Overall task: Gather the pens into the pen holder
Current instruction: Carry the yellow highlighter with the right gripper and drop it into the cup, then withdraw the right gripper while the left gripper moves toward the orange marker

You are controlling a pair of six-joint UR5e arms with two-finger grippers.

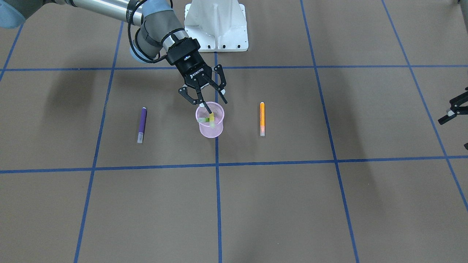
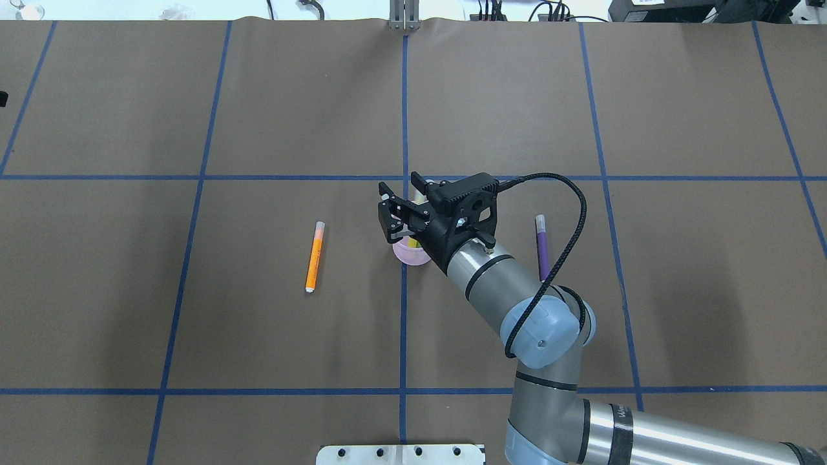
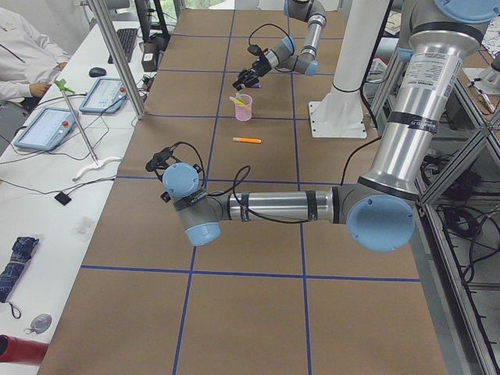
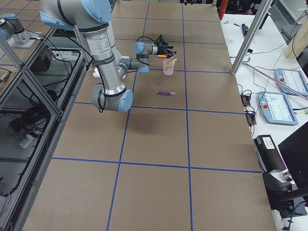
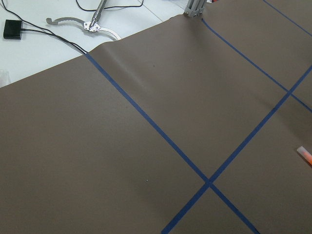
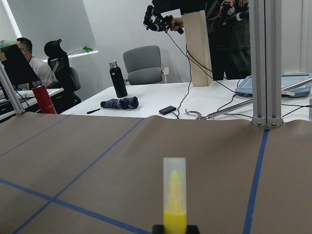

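Note:
The pink mesh pen holder point(image 1: 211, 128) stands at the table's middle. The light green pen point(image 1: 211, 119) stands tilted inside it, and the yellow pen's capped upper end shows in the right wrist view point(image 6: 174, 190). My right gripper point(image 1: 218, 107) hangs just above the holder's rim with its fingers apart, open around the yellow pen's top. The purple pen point(image 1: 142, 125) lies flat on my right of the holder. The orange pen point(image 1: 262, 118) lies flat on my left of it. My left gripper point(image 1: 452, 109) is far off at the table's edge, cut off by the frame.
The brown table cover carries a grid of blue tape lines point(image 1: 216, 164). The white robot base point(image 1: 216, 25) stands behind the holder. Operator desks with tablets point(image 3: 47, 125) run along the table's far side. The orange pen's tip shows in the left wrist view point(image 5: 304, 155).

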